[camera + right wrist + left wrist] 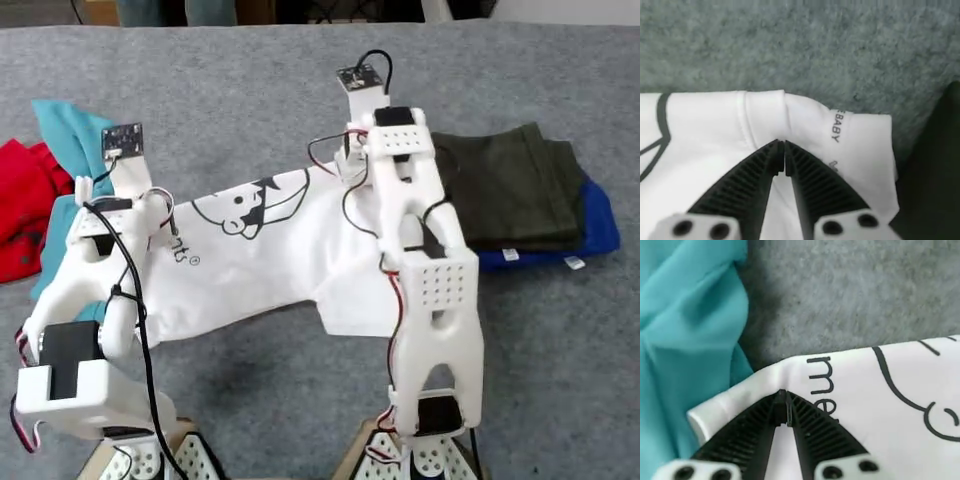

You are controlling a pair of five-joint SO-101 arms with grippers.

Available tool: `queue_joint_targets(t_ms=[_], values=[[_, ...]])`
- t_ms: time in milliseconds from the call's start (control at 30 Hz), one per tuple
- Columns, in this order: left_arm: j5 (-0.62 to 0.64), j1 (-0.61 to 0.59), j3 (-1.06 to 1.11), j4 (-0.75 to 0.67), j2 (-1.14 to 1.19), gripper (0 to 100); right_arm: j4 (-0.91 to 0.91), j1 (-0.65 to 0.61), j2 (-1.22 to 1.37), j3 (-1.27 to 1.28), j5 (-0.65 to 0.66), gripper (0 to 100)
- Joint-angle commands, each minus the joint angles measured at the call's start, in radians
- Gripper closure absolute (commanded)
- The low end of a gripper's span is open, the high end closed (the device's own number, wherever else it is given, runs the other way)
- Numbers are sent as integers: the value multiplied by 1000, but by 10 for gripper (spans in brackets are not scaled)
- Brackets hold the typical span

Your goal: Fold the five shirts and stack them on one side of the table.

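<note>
White shirt (270, 250) is spread across the counter (250, 90), left claw (785, 407) and right claw (781, 155) both clamped onto its far edge. I'd say two are done: green shirt (515, 185) folded on blue shirt (600, 235) beside the right arm. Teal shirt (70, 130) and red shirt (20, 200) lie crumpled.

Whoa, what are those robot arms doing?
They're busy with the white shirt spread on the grey table. The left claw and the right claw are each pinched shut on its far edge. A dark green shirt already lies folded on a blue shirt on one side; a teal shirt and a red shirt wait unfolded on the other.
</note>
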Motion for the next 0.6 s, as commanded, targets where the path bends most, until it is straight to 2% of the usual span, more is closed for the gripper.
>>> queue_joint_targets(t_ms=[0,100,200,267,333,400,467,567], values=[[-94,-8,-47,12,-14,971,117,3,-5,-147,37,985],[-149,-12,-67,48,-32,971,219,-20,-13,-252,46,985],[-175,-27,-154,186,-100,971,305,-43,-13,-381,52,985],[-167,-67,-245,259,-130,971,348,-63,-10,-466,52,985],[-124,-113,-328,267,-126,971,388,-89,-8,-532,52,985],[-63,-124,-375,216,-68,971,408,-121,-8,-575,52,985],[-72,-124,-429,198,32,970,410,-149,-8,-595,52,985],[-117,-137,-539,287,229,968,408,-163,-8,-598,52,985]])
